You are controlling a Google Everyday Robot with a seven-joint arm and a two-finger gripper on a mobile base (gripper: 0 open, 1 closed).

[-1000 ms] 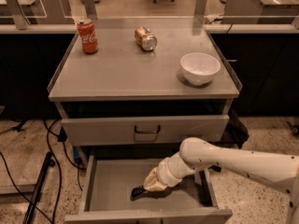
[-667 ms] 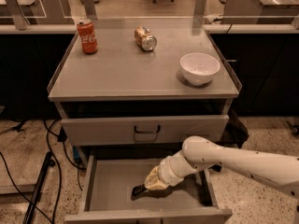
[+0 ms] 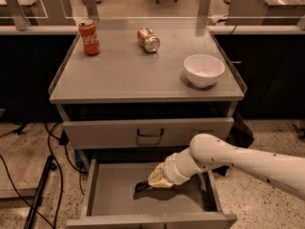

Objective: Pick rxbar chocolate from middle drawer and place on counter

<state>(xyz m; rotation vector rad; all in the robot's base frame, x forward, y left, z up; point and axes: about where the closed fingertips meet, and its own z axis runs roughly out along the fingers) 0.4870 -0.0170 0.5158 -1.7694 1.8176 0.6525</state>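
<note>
Camera view, and the middle drawer [image 3: 119, 200] stands pulled out at the bottom of the cabinet, its grey floor showing. The white arm [image 3: 238, 159] comes in from the right, bends down over the drawer's right wall, and its tan-sleeved wrist [image 3: 162, 176] hangs inside the drawer. At the end sits the claw [image 3: 144, 185], low over the drawer floor, about midway across and nearer the back wall than the front lip. Its tip is a small dark shape throwing a shadow on the floor beneath. Open or closed? I cannot tell from here. The rxbar chocolate I cannot pick apart from that dark tip either, so it is either right at the claw or hidden by it. Nothing dark and flat lies on the surface above.

Up we go. The upper drawer front [image 3: 150, 132] with its dark pull handle is shut, just above the wrist. On the surface [image 3: 128, 75], the red cola can [image 3: 89, 37] stands upright at the back left corner. The tan dented can [image 3: 148, 39] lies on its side near the back edge, around the middle. The white bowl [image 3: 204, 69] sits toward the right edge, closer to the front right corner, well apart from both cans. Cables [image 3: 52, 151] trail over the speckled floor left of the cabinet.
</note>
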